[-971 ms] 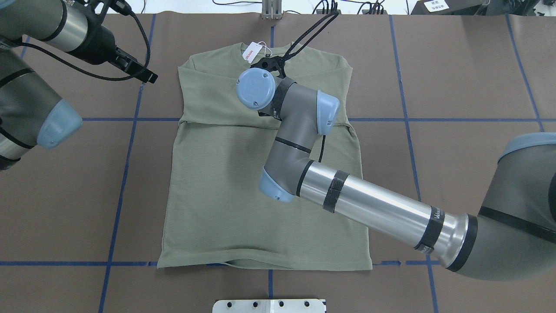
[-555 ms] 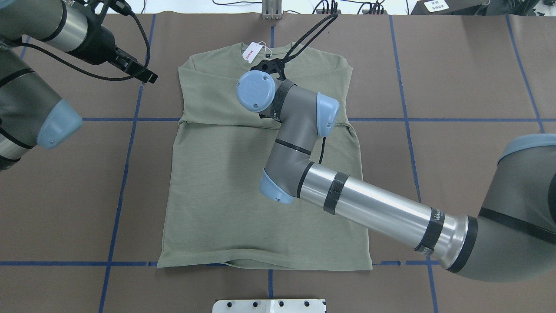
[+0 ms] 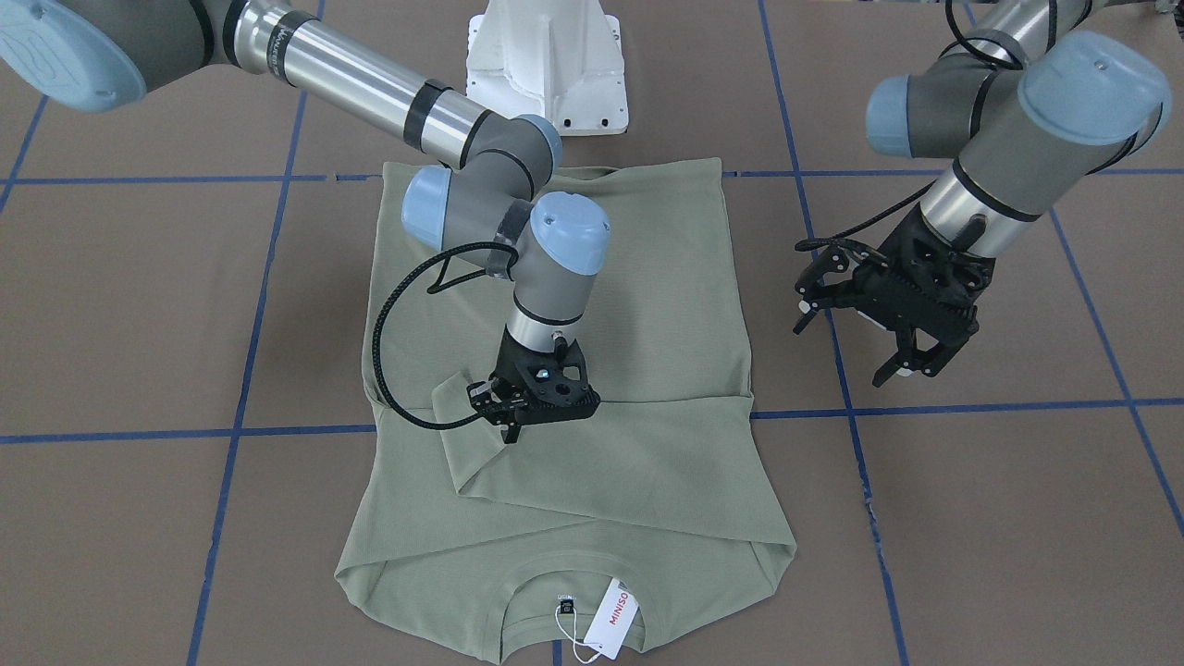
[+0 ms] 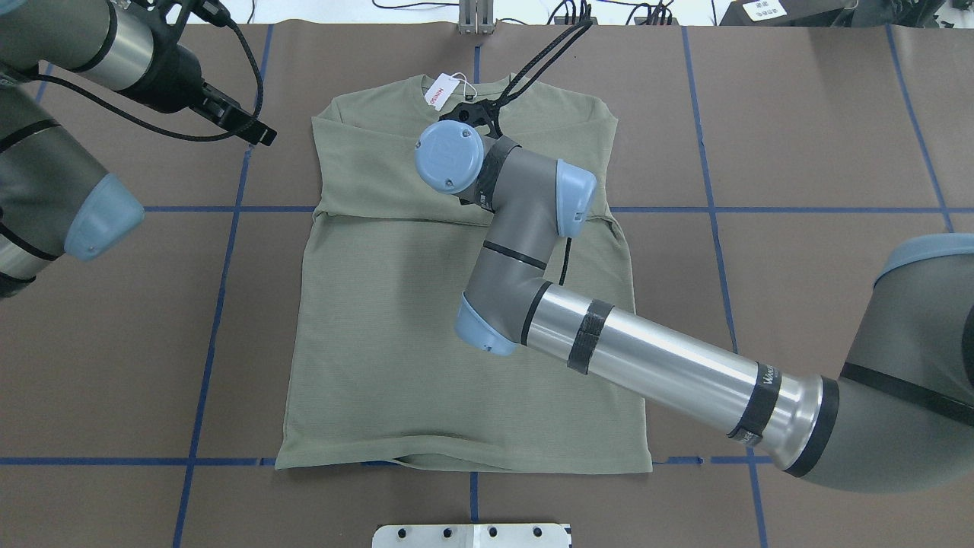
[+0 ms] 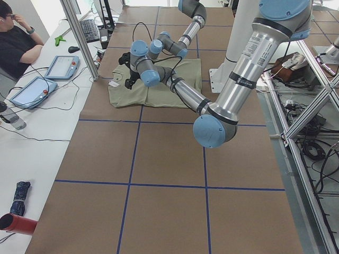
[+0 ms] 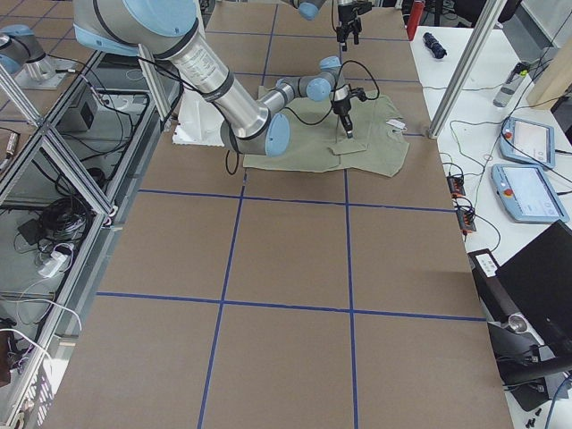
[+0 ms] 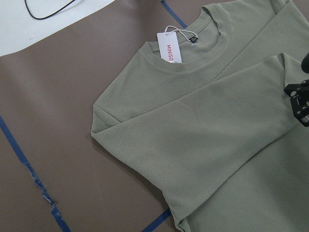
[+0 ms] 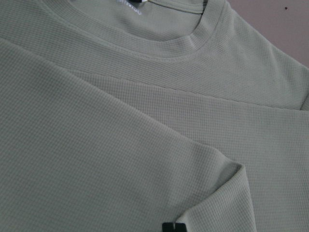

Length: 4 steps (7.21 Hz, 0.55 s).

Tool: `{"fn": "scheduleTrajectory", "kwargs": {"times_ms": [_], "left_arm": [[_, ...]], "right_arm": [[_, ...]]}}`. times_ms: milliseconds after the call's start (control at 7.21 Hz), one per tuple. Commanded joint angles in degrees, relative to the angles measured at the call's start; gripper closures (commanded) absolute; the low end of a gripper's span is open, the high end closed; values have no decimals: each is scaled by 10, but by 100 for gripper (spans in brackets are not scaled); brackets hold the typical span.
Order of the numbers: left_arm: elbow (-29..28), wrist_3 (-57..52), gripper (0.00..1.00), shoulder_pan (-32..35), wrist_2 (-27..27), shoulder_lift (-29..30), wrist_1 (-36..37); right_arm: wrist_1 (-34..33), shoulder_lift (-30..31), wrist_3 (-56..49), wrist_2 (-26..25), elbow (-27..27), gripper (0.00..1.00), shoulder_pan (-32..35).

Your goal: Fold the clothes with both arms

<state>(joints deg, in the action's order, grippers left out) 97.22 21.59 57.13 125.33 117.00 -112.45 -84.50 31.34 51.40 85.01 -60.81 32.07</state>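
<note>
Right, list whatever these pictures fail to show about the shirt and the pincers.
Right pincer: overhead, hidden under its own wrist.
Neck label: right wrist view, blurred and cut by the top edge.
Shirt: side views, too small for detail.

The right gripper (image 3: 511, 427) hangs low at a sleeve cuff, and its jaws pinch the cloth. Overhead, its own blue wrist cap (image 4: 449, 156) hides it, and the right arm (image 4: 647, 365) covers part of the shirt (image 4: 380, 320). Its wrist camera catches only a black fingertip (image 8: 173, 227), cut by the bottom edge. From the worktop's ends the hang tag (image 6: 393, 123) is too small to read.
</note>
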Motion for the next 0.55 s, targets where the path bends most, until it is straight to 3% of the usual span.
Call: {"fn": "scheduleTrajectory", "kwargs": {"times_ms": [0,139,416], "left_arm": [[9,15,0,-1,0,0,0],[12,23,0,-2,0,0,0],[17,28,0,-2,0,0,0]], "right_arm": [[-23,53,-49,4,-77,100,20],[-23,96,-83,6,-123,100,35],[-20,119,-133,9,-131,100,65]]}}
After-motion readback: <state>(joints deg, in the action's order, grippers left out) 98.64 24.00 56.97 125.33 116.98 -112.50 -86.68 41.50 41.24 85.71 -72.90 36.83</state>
